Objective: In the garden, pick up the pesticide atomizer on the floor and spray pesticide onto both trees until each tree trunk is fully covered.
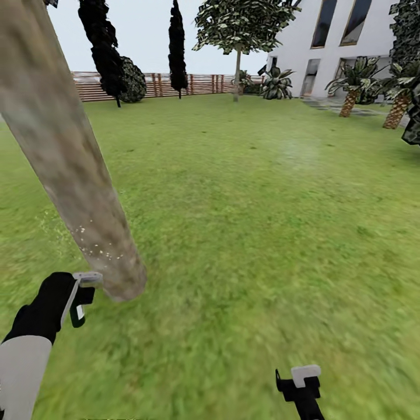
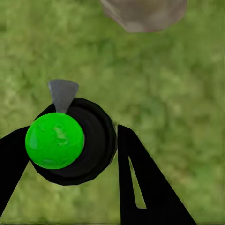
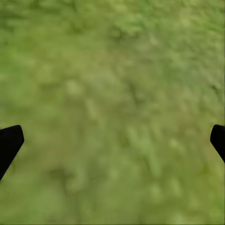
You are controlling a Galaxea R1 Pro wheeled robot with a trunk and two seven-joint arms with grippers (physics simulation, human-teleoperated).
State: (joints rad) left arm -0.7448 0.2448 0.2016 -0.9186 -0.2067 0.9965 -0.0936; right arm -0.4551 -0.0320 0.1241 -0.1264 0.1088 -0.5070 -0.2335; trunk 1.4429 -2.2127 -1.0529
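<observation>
The pesticide atomizer [image 2: 70,140] sits clamped in the left gripper [image 2: 65,154] jaws beside the near tree trunk [image 1: 70,175], which shows only few white specks, so spraying seems barely begun; the right gripper [image 3: 112,140] jaws gape empty.

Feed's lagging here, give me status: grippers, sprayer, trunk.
Left gripper shut on black atomizer with green round cap. Right gripper open over green grass. Thick grey-beige tree trunk just ahead, white specks low down.
</observation>
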